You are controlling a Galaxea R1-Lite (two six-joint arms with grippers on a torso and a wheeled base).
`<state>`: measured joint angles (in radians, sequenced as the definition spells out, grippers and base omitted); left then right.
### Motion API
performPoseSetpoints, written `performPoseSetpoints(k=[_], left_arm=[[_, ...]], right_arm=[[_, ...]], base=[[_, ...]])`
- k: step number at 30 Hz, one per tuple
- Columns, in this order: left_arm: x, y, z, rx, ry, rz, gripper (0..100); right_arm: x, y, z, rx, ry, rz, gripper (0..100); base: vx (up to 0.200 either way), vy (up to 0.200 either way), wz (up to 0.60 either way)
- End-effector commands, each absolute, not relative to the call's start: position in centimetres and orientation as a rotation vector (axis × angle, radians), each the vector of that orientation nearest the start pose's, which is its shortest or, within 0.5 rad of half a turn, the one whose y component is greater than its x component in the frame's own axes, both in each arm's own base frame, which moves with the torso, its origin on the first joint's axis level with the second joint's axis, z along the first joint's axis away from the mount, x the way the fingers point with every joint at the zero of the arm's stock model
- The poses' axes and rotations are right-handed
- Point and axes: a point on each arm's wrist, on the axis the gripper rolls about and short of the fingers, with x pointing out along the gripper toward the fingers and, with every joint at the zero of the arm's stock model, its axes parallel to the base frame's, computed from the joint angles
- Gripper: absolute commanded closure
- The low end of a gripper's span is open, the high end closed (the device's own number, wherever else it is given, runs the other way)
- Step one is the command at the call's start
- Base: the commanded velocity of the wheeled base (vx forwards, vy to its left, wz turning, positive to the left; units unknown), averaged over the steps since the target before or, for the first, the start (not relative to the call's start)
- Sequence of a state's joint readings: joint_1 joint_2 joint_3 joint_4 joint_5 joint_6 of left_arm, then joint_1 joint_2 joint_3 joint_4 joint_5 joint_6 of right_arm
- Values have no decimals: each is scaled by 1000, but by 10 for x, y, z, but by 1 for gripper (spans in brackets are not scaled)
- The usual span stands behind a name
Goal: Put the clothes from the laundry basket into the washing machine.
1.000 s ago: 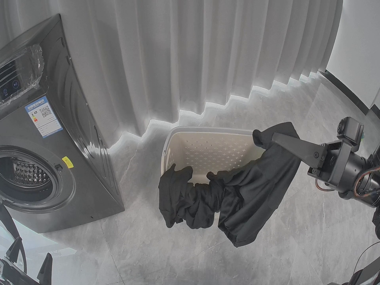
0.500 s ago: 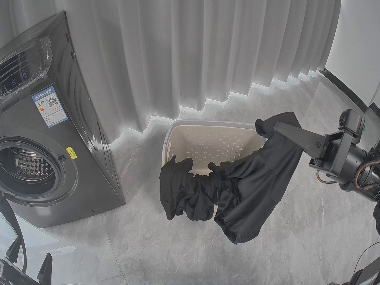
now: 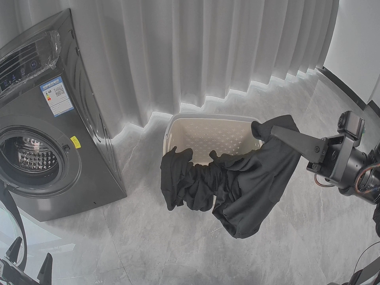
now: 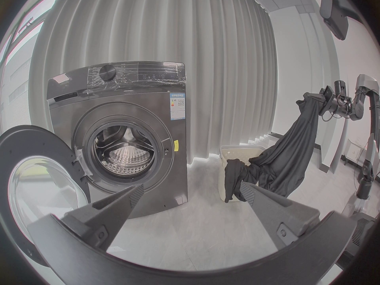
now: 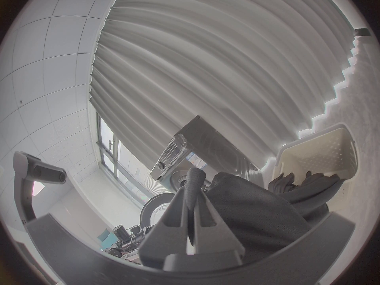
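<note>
Not much has really moved in the last second: the head view has swung a bit so the washing machine sits further into the picture, and the right gripper holds the black garment in about the same spot relative to the laundry basket as before. That gripper is clamped tight on one end of the cloth, up above the basket's far right corner, and in the right wrist view you can see the fabric pinched between the two fingers. From there the garment hangs down in a long sheet outside the basket's right side. The rest of it is bunched across the basket's near rim, and one lump flops over the near left corner and hangs outside. So the cloth is half in and half out, and the basket's pale perforated back wall shows behind it. The basket stands on the grey floor just in front of the white curtain, a little way to the right of the washer. The washer's round door is swung wide open, and the shiny metal drum is visible through the opening. The left gripper hangs low in front of the washer, fingers spread wide apart and holding nothing.
</note>
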<state>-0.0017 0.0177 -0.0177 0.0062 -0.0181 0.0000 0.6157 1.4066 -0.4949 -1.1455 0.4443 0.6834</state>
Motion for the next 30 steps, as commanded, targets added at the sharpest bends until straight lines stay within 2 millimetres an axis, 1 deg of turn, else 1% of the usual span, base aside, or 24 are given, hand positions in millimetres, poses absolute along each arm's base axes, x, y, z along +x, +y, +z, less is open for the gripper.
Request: performPoseSetpoints(k=[1,5,6,11,14,17,19,20,23,28,30], left_arm=[[-23,0,75,1,6,-20,0],[-23,0,75,1,6,-20,0],[-23,0,75,1,6,-20,0],[-23,0,75,0,6,-20,0],[-23,0,75,-2,6,-21,0],[-23,0,75,-3,6,-21,0],[-23,0,75,-3,6,-21,0],[-23,0,75,-5,6,-21,0],[-23,0,75,-6,6,-21,0],[-23,0,75,-6,6,-21,0],[-23,0,75,-6,6,-21,0]], right_arm=[[162,142,227,626,140,1153,100],[157,150,227,616,146,1196,100],[156,154,226,614,153,1215,100],[158,156,229,588,129,1223,100],[156,163,231,579,133,1273,100],[150,172,230,574,157,1329,100],[149,174,230,573,161,1336,100],[145,186,231,568,150,1391,100],[138,201,228,560,95,1462,100],[132,217,227,581,14,1545,100],[130,219,229,588,-10,1568,100]], base=[[0,0,0],[0,0,0],[0,0,600],[0,0,600],[0,0,600],[0,0,0],[0,0,0],[0,0,0],[0,0,0],[0,0,0],[0,0,0]])
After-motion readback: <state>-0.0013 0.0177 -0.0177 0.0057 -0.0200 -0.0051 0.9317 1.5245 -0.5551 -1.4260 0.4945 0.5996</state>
